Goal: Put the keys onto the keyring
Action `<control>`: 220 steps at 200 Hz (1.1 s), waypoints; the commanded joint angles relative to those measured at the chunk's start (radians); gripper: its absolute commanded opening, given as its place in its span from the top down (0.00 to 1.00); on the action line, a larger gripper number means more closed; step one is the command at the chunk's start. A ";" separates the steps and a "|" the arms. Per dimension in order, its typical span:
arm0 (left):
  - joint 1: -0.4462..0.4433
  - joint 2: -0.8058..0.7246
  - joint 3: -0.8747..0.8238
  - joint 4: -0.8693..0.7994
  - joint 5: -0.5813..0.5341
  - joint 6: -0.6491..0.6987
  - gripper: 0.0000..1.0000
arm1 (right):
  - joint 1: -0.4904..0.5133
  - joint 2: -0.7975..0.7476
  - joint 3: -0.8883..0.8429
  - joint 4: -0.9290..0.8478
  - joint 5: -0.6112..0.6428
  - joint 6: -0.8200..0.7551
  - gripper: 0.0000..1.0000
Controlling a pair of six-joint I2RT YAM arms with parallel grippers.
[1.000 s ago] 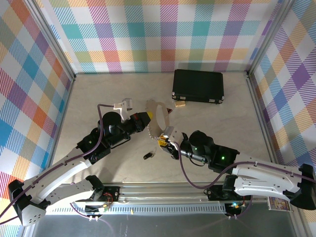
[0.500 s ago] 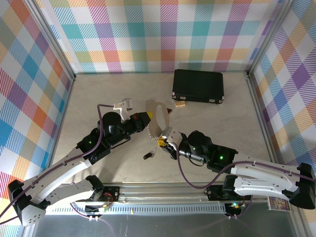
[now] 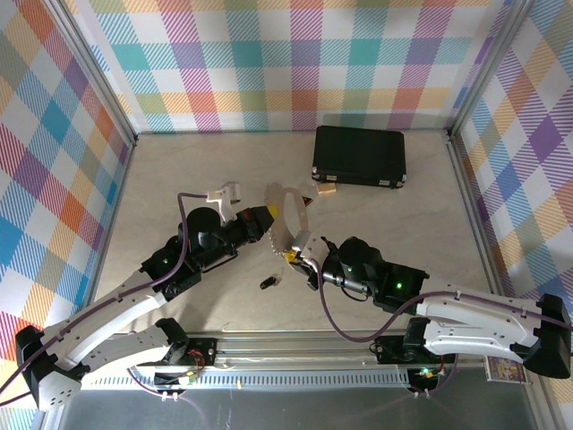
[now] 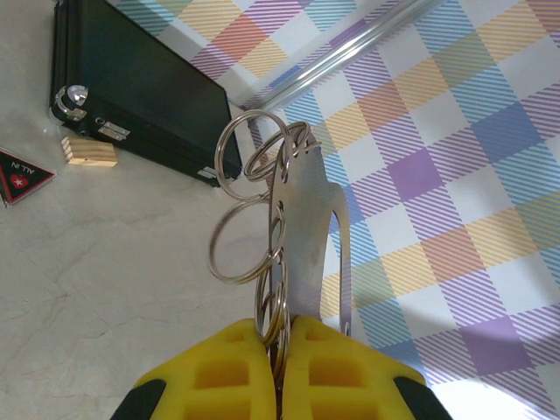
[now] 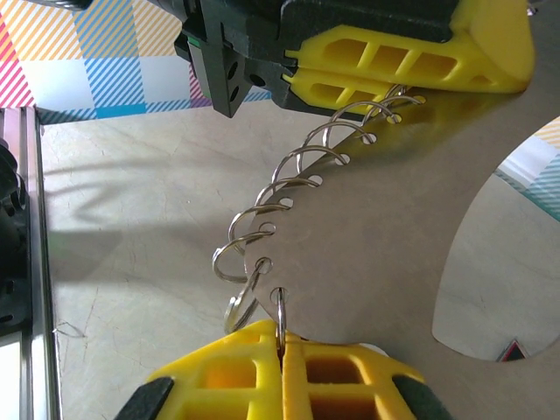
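Pinches, with the yellow left fingers (image 4: pixel 227 372) pressed together, one end of the flat silver metal keyring plate (image 4: pixel 306 210), along with a bunch of thin silver split rings (image 4: pixel 269 297) threaded through holes along its edge. Holds that plate on edge, clear of the counter, its far end toward the plaid wall. Clamps the yellow right fingers (image 5: pixel 341 372) shut on a small ring at the near end of the plate's holed edge, with that ring running down into the seam between them. Shows, from the right wrist, the row of rings arcing along the holed edge up to the left fingers, and a large rounded cut-out in the plate. Finds the tiny key with a black head and silvery shaft (image 3: pixel 269 282) lying loose on the pale marbled counter (image 3: pixel 179 179), on the near side of both sets of fingers, touching neither. Has, farther back, a black rectangular case (image 3: pixel 358 154) by the rear wall, a small tan wooden block (image 3: pixel 327 189) just in front of it, and a red-and-black triangular tag (image 4: pixel 22 172) beside that block.
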 commanded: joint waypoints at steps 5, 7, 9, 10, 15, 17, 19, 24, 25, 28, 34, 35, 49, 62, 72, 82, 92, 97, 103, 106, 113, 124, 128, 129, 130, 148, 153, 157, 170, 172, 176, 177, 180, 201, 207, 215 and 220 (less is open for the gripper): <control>-0.016 -0.032 -0.012 0.029 -0.004 -0.004 1.00 | 0.004 -0.029 0.014 0.006 0.053 -0.015 0.96; -0.016 -0.032 -0.013 0.028 -0.005 -0.004 1.00 | 0.004 -0.032 0.015 0.003 0.056 -0.017 0.97; -0.016 -0.033 -0.013 0.026 -0.007 -0.004 1.00 | 0.004 -0.035 0.014 -0.003 0.059 -0.019 0.97; -0.016 -0.033 -0.014 0.026 -0.008 -0.004 1.00 | 0.004 -0.035 0.015 -0.005 0.060 -0.020 0.97; -0.016 -0.034 -0.016 0.023 -0.014 0.001 1.00 | 0.004 -0.039 0.019 -0.016 0.068 -0.028 0.98; -0.016 -0.036 -0.016 0.021 -0.015 0.003 1.00 | 0.004 -0.042 0.021 -0.021 0.070 -0.032 0.98; -0.015 -0.037 -0.017 0.019 -0.018 0.004 1.00 | 0.004 -0.043 0.022 -0.027 0.073 -0.034 0.98; -0.015 -0.037 -0.018 0.013 -0.024 0.009 1.00 | 0.004 -0.047 0.029 -0.048 0.077 -0.044 0.99; -0.016 -0.038 -0.018 0.011 -0.025 0.009 1.00 | 0.004 -0.047 0.031 -0.053 0.080 -0.046 0.99; -0.017 -0.038 -0.019 0.007 -0.030 0.014 1.00 | 0.004 -0.048 0.037 -0.067 0.084 -0.051 1.00; -0.017 -0.038 -0.018 -0.001 -0.037 0.024 1.00 | 0.004 -0.051 0.049 -0.099 0.093 -0.064 1.00; -0.017 -0.038 -0.018 -0.003 -0.038 0.025 1.00 | 0.005 -0.051 0.052 -0.105 0.094 -0.067 1.00; -0.016 -0.034 -0.020 -0.022 -0.050 0.048 1.00 | 0.005 -0.058 0.088 -0.176 0.103 -0.092 1.00; -0.015 -0.030 -0.029 -0.028 -0.057 0.058 1.00 | 0.004 -0.065 0.118 -0.228 0.110 -0.109 1.00; -0.015 -0.025 -0.042 -0.020 -0.055 0.062 1.00 | 0.004 -0.064 0.141 -0.262 0.116 -0.117 1.00; -0.016 -0.022 -0.053 -0.009 -0.050 0.062 1.00 | 0.004 -0.061 0.162 -0.283 0.112 -0.121 1.00; -0.017 -0.021 -0.067 0.004 -0.044 0.065 0.95 | 0.004 -0.060 0.176 -0.294 0.102 -0.123 1.00; -0.016 -0.023 -0.072 0.006 -0.039 0.068 0.90 | 0.004 -0.057 0.183 -0.301 0.098 -0.125 1.00; -0.016 -0.025 -0.077 0.004 -0.035 0.077 0.80 | 0.004 -0.053 0.192 -0.307 0.094 -0.129 1.00; -0.016 -0.027 -0.077 0.000 -0.034 0.083 0.75 | 0.004 -0.051 0.197 -0.314 0.091 -0.131 1.00; -0.015 -0.031 -0.076 -0.023 -0.030 0.101 0.64 | 0.004 -0.044 0.211 -0.331 0.090 -0.135 1.00; -0.015 -0.042 -0.069 -0.083 -0.033 0.133 0.55 | 0.004 -0.028 0.242 -0.366 0.091 -0.141 1.00; -0.016 -0.047 -0.068 -0.102 -0.030 0.151 0.51 | 0.004 -0.024 0.252 -0.376 0.089 -0.144 1.00; -0.016 -0.048 -0.067 -0.108 -0.031 0.155 0.49 | 0.004 -0.022 0.254 -0.377 0.088 -0.144 1.00; -0.015 -0.050 -0.067 -0.113 -0.030 0.160 0.46 | 0.004 -0.022 0.257 -0.380 0.088 -0.145 1.00; -0.016 -0.082 -0.048 -0.231 -0.032 0.240 0.27 | 0.003 -0.006 0.297 -0.419 0.082 -0.158 1.00; -0.016 -0.092 -0.040 -0.256 -0.022 0.271 0.27 | 0.004 -0.002 0.309 -0.429 0.078 -0.162 1.00; -0.015 -0.100 -0.030 -0.284 -0.013 0.297 0.27 | 0.004 0.002 0.318 -0.438 0.076 -0.164 1.00; -0.017 -0.121 -0.001 -0.357 0.037 0.374 0.31 | 0.002 0.007 0.343 -0.460 0.062 -0.173 1.00; -0.016 -0.124 0.004 -0.365 0.046 0.384 0.32 | 0.002 0.009 0.347 -0.464 0.058 -0.175 1.00; -0.017 -0.133 0.012 -0.377 0.073 0.407 0.32 | 0.002 0.010 0.354 -0.471 0.051 -0.179 1.00; -0.016 -0.134 0.015 -0.379 0.080 0.412 0.33 | 0.002 0.011 0.356 -0.473 0.050 -0.179 1.00; -0.017 -0.141 0.020 -0.382 0.102 0.428 0.33 | 0.000 0.012 0.362 -0.478 0.044 -0.181 1.00; -0.022 -0.199 0.036 -0.337 0.291 0.514 0.37 | -0.005 0.014 0.402 -0.521 -0.022 -0.199 1.00; -0.025 -0.212 0.039 -0.308 0.339 0.530 0.37 | -0.008 0.014 0.411 -0.530 -0.046 -0.205 1.00; -0.029 -0.221 0.047 -0.283 0.404 0.554 0.37 | -0.011 0.014 0.427 -0.543 -0.080 -0.214 1.00; -0.030 -0.220 0.054 -0.283 0.431 0.572 0.37 | -0.015 0.017 0.439 -0.554 -0.099 -0.218 1.00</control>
